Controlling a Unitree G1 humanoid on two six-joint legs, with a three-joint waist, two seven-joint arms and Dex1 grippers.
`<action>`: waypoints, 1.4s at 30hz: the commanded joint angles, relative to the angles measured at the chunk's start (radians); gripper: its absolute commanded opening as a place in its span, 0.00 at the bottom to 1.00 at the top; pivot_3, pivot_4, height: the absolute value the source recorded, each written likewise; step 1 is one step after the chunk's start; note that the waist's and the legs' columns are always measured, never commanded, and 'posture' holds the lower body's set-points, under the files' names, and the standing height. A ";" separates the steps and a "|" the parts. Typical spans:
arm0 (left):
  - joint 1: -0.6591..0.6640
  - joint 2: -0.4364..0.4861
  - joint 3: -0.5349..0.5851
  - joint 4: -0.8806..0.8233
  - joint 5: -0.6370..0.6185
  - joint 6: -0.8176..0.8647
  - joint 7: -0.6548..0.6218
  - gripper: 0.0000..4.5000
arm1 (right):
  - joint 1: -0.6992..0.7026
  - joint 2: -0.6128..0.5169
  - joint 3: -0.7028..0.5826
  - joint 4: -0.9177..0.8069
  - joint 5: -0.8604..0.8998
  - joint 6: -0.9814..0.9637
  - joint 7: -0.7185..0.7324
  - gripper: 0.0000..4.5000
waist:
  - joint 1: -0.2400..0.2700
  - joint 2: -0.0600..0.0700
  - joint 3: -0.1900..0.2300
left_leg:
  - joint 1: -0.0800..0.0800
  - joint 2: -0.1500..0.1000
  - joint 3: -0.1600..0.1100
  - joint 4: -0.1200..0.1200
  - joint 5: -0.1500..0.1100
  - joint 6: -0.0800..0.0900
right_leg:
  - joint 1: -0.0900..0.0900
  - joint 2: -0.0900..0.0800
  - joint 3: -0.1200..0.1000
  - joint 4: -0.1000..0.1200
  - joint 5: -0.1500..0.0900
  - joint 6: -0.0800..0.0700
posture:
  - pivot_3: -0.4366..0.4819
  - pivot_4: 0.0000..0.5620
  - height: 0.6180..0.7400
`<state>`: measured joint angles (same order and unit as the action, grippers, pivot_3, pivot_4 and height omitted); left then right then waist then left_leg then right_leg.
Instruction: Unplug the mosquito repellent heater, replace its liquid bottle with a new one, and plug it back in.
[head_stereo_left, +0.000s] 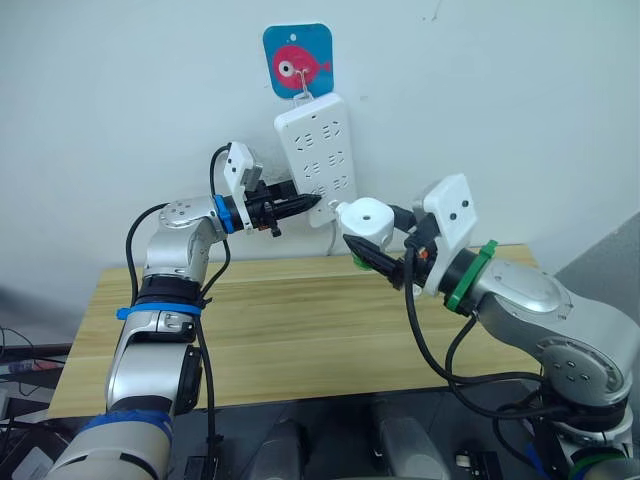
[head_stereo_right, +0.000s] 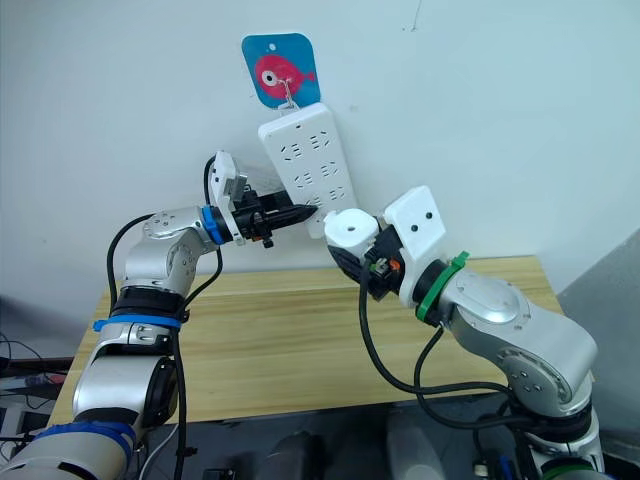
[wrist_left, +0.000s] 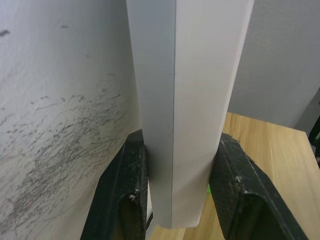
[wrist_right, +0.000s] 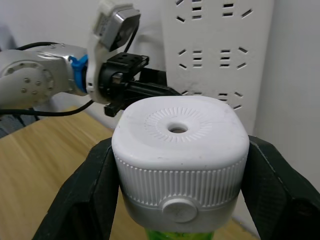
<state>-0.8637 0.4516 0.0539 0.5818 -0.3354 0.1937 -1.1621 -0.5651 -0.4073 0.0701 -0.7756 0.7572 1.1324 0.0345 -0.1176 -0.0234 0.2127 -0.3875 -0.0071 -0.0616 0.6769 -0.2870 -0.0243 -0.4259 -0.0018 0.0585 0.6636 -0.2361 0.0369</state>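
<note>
- Mosquito repellent heater (wrist_right: 180, 160): prongs not visible; sides covered by the two black fingers (wrist_right: 80, 200) of the right gripper (head_stereo_left: 372, 252) pressed against them.
- Liquid bottle (wrist_right: 175, 235): a green sliver below the heater, between the fingers; the rest cut off by the picture's edge.
- Power strip (wrist_left: 187, 100): seen edge-on between the fingers (wrist_left: 120, 195) of the left gripper (head_stereo_left: 300, 205); socket face turned away, upper end cut off there.
- Power strip cord: hanging from the strip's lower end down the wall, left of the heater.
- Wooden table (head_stereo_left: 300, 330): near edge partly hidden by both arms.
</note>
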 joint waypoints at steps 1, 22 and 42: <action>-0.002 -0.003 -0.019 -0.060 -0.001 0.021 -0.009 0.29 | -0.070 0.036 0.007 0.017 -0.039 0.041 -0.052 0.66 | 0.000 0.000 0.000 | -0.001 0.000 -0.001 0.000 0.000 0.000 | 0.000 0.000 0.000 0.000 0.000 0.000 | 0.27 0.31 1.00; 0.035 -0.006 -0.008 -0.169 -0.025 0.115 0.031 0.29 | -0.149 0.211 0.056 0.118 -0.289 0.066 -0.111 0.66 | -0.001 0.000 -0.001 | -0.012 -0.002 -0.003 0.003 0.001 -0.001 | -0.016 -0.004 -0.005 0.011 0.001 -0.001 | 0.29 0.31 1.00; 0.039 -0.019 0.010 -0.208 -0.046 0.196 0.050 0.29 | -0.114 0.276 0.090 0.141 -0.368 0.046 -0.054 0.66 | -0.007 0.000 -0.001 | -0.012 -0.002 -0.007 0.004 0.004 -0.005 | -0.015 -0.004 -0.012 0.016 0.001 -0.002 | 0.29 0.32 1.00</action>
<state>-0.8222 0.4482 0.0788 0.4293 -0.3528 0.3863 -1.0971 -0.6757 -0.1478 0.1607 -0.6141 0.3862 1.1970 -0.0313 -0.1247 -0.0231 0.2122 -0.3993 -0.0087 -0.0690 0.6813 -0.2832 -0.0292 -0.4411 -0.0060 0.0462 0.6799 -0.2350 0.0350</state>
